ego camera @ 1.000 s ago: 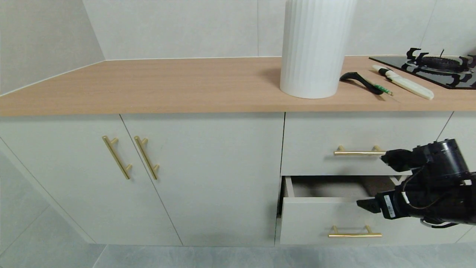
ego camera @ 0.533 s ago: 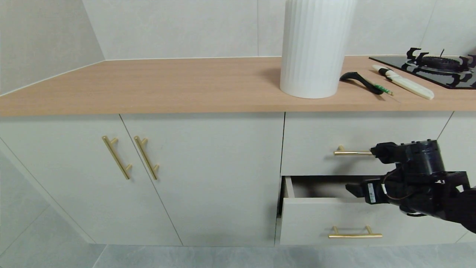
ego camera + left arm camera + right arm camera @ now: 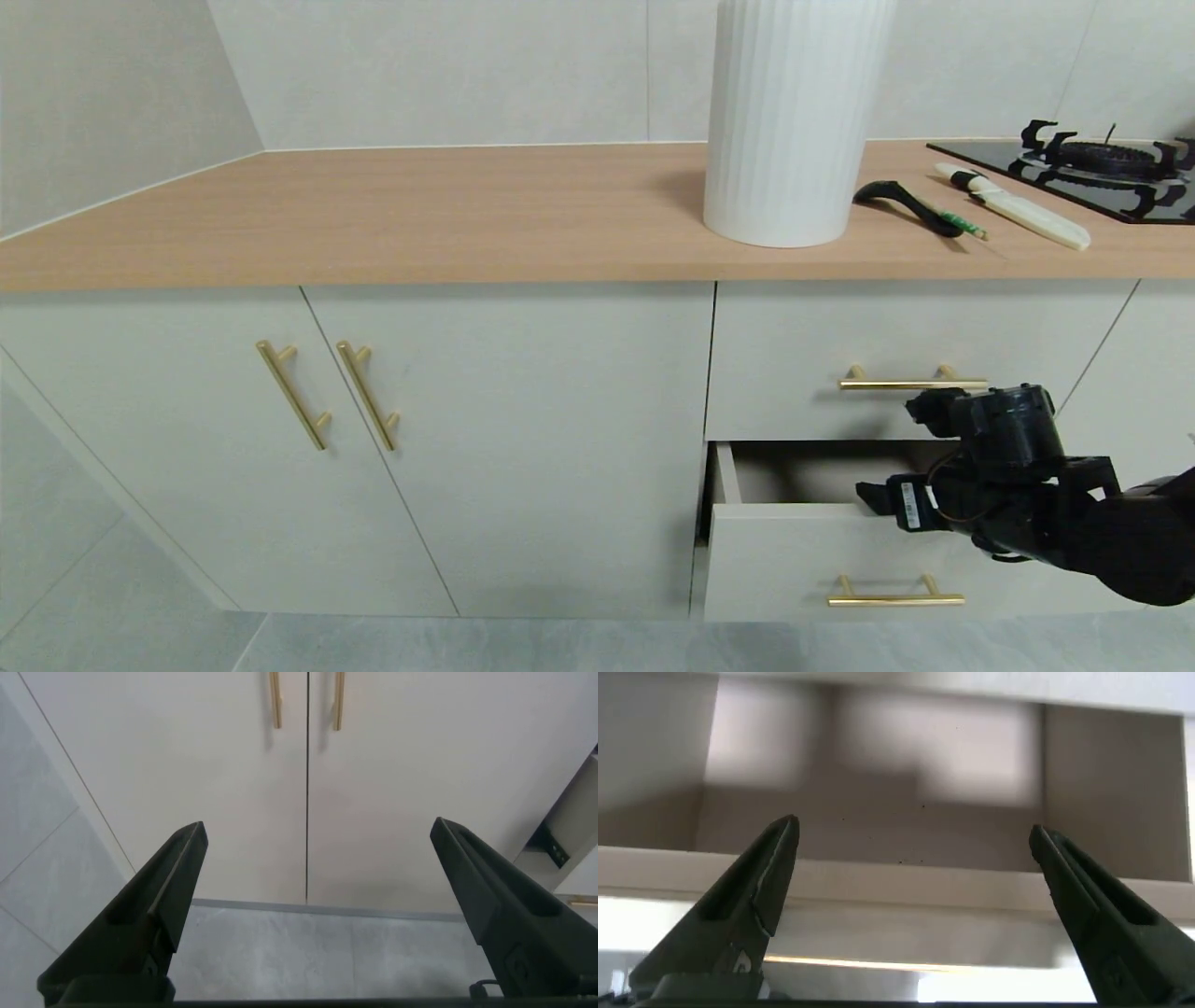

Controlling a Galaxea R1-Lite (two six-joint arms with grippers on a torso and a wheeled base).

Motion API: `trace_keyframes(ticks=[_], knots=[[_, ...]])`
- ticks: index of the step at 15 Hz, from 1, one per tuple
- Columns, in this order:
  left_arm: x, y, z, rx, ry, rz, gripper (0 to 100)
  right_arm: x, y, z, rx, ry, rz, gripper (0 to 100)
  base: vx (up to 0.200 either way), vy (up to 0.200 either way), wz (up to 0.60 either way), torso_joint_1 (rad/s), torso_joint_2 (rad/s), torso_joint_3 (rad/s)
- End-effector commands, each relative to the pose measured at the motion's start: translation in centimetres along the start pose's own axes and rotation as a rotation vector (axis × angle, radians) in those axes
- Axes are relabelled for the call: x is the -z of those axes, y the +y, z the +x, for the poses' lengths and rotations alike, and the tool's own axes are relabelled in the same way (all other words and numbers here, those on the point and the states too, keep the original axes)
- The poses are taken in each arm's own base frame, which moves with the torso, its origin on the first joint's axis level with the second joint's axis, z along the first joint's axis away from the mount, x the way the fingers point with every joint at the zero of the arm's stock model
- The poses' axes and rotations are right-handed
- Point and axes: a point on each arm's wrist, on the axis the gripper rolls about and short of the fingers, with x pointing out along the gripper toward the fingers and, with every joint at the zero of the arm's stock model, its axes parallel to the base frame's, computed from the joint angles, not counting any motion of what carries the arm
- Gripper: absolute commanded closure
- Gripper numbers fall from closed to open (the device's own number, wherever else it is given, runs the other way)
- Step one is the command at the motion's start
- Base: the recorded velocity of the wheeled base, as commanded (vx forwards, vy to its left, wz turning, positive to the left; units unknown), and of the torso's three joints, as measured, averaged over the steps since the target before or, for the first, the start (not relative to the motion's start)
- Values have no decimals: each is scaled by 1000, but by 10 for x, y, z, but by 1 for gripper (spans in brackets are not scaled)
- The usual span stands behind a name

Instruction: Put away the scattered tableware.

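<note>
The right gripper [image 3: 894, 450] has its fingers spread wide with nothing between them, one above the other, right at the mouth of the open lower drawer [image 3: 794, 551]. From its wrist, the drawer's top edge and shadowed inside [image 3: 906, 812] show between the two fingers [image 3: 752, 891]. The tableware is nowhere near them: up on the wooden countertop [image 3: 420, 215], well above the gripper, lie a black spoon [image 3: 901, 201], a thin green-handled utensil [image 3: 962, 224] touching its end, and a white knife [image 3: 1018, 207] just beside. A tall ribbed white vase [image 3: 789, 121] stands to their left, a black stove [image 3: 1102, 168] to their right. The left gripper [image 3: 318, 829] hangs equally open and empty, facing the cabinet doors [image 3: 308, 784].
</note>
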Motion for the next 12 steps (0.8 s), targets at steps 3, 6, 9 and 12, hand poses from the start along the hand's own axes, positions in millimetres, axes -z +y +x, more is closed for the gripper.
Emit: trace_keyframes(ticks=[3,6,9,12], knots=[[0,0,0,0,0,0,0,-1,-5,-21,-7,54,-23,0,0,0,0,0,0,0],[0,0,0,0,0,0,0,3,-9,-43,-50,148,-105,0,0,0,0,0,0,0],[0,0,0,0,0,0,0,15,-13,-69,-75,325,-236,0,0,0,0,0,0,0],[0,0,0,0,0,0,0,22,-7,-90,-116,451,-350,0,0,0,0,0,0,0]])
